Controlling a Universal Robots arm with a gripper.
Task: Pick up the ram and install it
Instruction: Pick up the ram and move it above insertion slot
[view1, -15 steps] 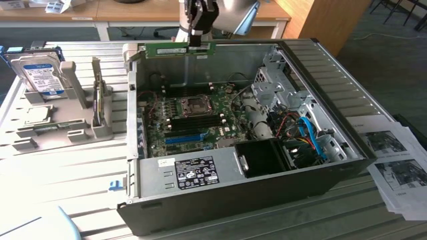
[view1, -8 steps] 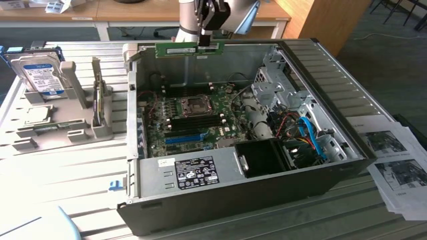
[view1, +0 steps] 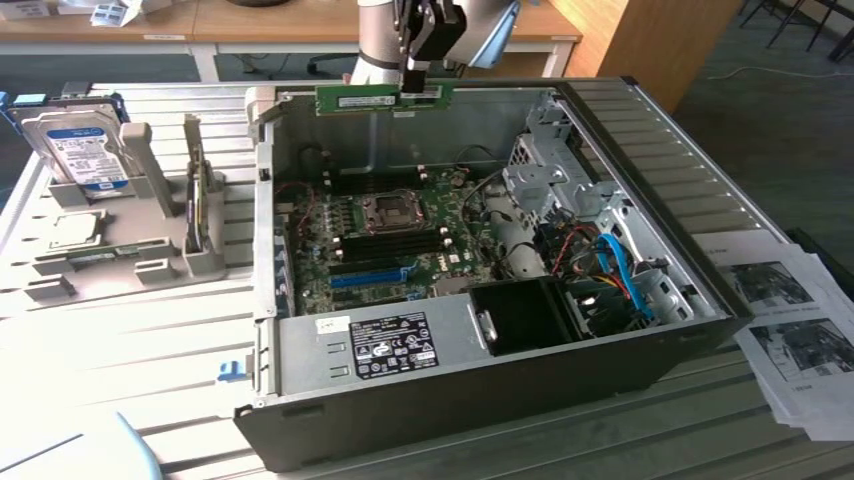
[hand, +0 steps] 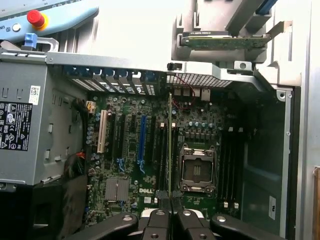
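Above the open computer case (view1: 534, 390), the gripper (view1: 416, 86) clamps the ram (view1: 360, 100) over the motherboard (view1: 400, 245).

The arm (view1: 380, 40) runs off the exterior view's top; the papers (view1: 801, 340) off its right. From the wrist the ram (hand: 170, 145) stands edge-on, chips hidden.

Exterior view: stood raised and well back, faced obliquely down over the whole open computer case (view1: 467, 400). Wrist view: looked past the gripper (hand: 171, 200) straight down, close. Shared: motherboard (view1: 387, 250), processor socket (hand: 197, 170).
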